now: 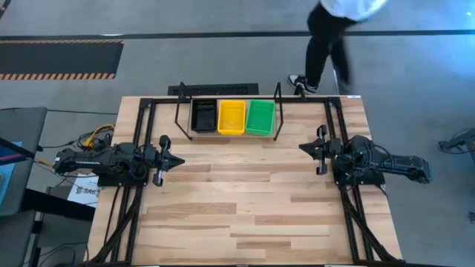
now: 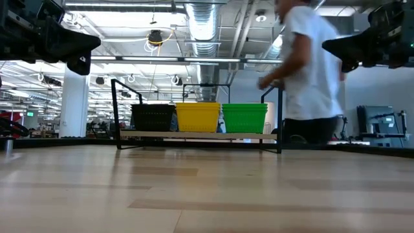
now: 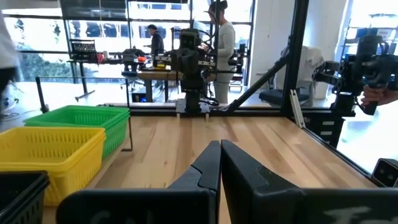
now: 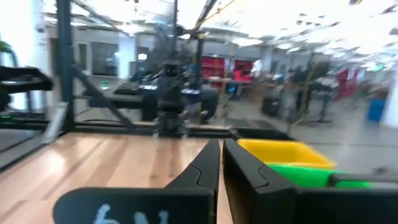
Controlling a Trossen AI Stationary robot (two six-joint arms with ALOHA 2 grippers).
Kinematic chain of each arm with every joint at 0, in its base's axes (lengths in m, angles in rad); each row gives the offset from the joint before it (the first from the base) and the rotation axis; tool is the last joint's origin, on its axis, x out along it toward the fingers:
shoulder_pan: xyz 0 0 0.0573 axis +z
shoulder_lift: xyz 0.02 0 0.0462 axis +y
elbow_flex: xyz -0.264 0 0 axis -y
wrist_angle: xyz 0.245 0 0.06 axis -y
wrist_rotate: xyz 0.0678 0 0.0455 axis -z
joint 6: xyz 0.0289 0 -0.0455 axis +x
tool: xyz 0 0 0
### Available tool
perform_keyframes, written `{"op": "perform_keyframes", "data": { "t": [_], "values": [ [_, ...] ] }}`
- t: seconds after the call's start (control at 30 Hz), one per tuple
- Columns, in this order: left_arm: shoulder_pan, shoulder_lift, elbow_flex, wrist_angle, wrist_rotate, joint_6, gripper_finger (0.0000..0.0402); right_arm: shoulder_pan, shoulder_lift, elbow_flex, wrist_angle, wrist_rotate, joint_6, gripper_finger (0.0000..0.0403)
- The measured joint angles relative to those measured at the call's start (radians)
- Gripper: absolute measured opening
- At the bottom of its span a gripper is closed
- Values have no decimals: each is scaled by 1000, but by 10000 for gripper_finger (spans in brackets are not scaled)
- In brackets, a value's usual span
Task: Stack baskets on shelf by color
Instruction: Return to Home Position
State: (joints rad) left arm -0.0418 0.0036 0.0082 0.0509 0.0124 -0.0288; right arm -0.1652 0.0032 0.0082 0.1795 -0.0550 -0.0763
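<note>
Three baskets sit side by side on the shelf (image 1: 179,113) at the table's far edge: black (image 1: 203,115), yellow (image 1: 231,117) and green (image 1: 260,117). The low view shows them as black (image 2: 152,117), yellow (image 2: 197,116) and green (image 2: 244,118), resting on the shelf's pale board (image 2: 194,135). Whether each is one basket or a stack, I cannot tell. My left gripper (image 1: 178,160) is drawn back at the table's left side, shut and holding nothing. At the right side my right gripper (image 1: 303,147) is also drawn back, slightly open and holding nothing. Both point level toward the table's middle.
A person (image 1: 326,37) walks on the floor just beyond the table's far right corner and shows behind the shelf in the low view (image 2: 310,71). The black table frame's struts (image 1: 141,119) run along both sides. Bare wood (image 1: 237,200) lies between the arms.
</note>
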Motion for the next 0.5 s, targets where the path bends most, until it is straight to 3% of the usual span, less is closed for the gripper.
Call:
{"op": "perform_keyframes", "data": {
  "t": [0.1, 0.5],
  "values": [
    [0, 0, -1, 0, 0, -2, 0, -13, 0, 0, -56, -58, 54, 43],
    [0, 0, -2, -11, 0, -18, 0, -13, 0, -1, -78, -49, 73, 43]
  ]
}}
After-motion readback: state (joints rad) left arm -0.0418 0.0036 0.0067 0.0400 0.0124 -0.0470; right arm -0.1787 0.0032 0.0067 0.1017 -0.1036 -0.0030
